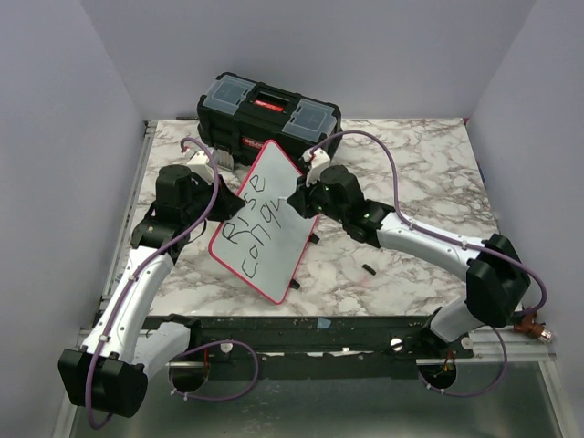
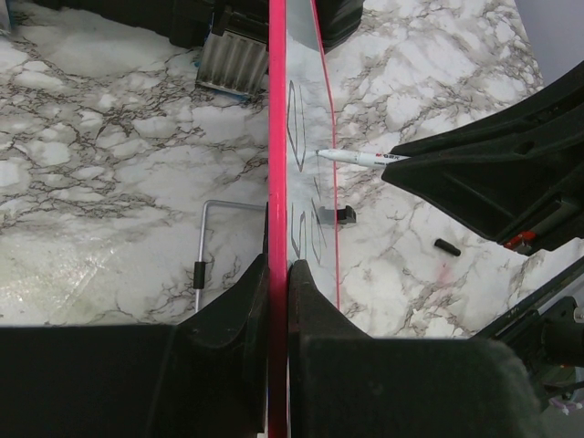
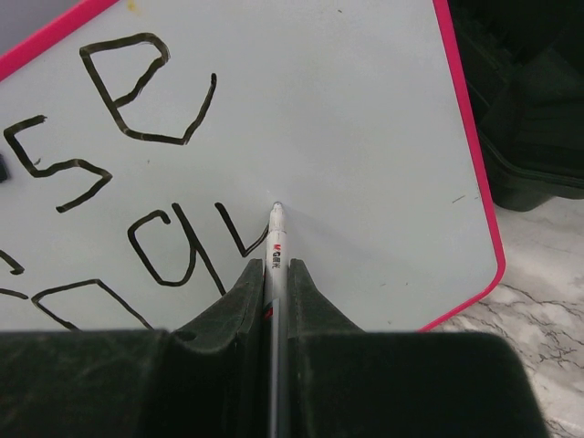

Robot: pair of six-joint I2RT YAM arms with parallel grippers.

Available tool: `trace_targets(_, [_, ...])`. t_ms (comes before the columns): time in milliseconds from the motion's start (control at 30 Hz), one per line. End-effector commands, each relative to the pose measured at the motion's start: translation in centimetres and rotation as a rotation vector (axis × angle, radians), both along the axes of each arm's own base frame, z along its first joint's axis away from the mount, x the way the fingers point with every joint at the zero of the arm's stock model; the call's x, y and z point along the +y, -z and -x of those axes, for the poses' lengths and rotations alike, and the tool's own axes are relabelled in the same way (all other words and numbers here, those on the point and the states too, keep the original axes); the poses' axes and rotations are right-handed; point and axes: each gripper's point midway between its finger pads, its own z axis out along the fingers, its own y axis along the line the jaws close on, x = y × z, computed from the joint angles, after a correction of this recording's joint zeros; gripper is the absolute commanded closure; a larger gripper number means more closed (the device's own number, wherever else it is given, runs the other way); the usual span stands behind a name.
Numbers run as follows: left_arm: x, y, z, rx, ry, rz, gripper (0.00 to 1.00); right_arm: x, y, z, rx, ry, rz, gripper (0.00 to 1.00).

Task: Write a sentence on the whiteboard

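The whiteboard (image 1: 274, 239), white with a pink rim, is held tilted above the marble table. My left gripper (image 1: 235, 197) is shut on its left edge; in the left wrist view the board (image 2: 276, 137) stands edge-on between the fingers of this gripper (image 2: 277, 269). My right gripper (image 1: 301, 196) is shut on a thin marker pen (image 3: 276, 242), whose tip touches the board's face (image 3: 365, 119) just after a "u". The sentence (image 1: 254, 224) reads "Rise" over "conqu" in black letters, seen close up in the right wrist view (image 3: 137, 91). The pen (image 2: 360, 158) also shows from the side.
A black toolbox (image 1: 269, 114) stands at the table's back edge behind the board. A small black cap (image 1: 370, 268) and another dark bit (image 1: 315, 239) lie on the marble. A bent metal rod (image 2: 205, 237) and a grey ribbed block (image 2: 233, 59) lie under the left side.
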Motion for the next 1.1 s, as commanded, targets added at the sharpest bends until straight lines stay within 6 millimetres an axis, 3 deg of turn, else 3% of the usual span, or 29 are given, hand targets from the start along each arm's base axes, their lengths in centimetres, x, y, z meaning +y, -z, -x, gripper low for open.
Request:
trace_targets(0, [0.0,0.7,0.8,-0.021,0.057,-0.084,1.0,1.2,-0.3,-0.1,0.004,-0.029,-0.006,0.99])
trace_targets(333, [0.0,0.7,0.8,-0.023,0.055,-0.088,1.0,1.8,-1.1,-0.3,0.002,-0.034,-0.031,0.99])
trace_targets(733, [0.0,0.8,0.8,-0.022,0.056,-0.089,1.0,0.6,2.0,0.9,0.055,-0.024,-0.01,0.99])
trace_targets(1067, [0.1,0.8,0.7,-0.021,0.052,-0.092,1.0,-0.4,3.4,1.9,0.08,-0.018,-0.003,0.99])
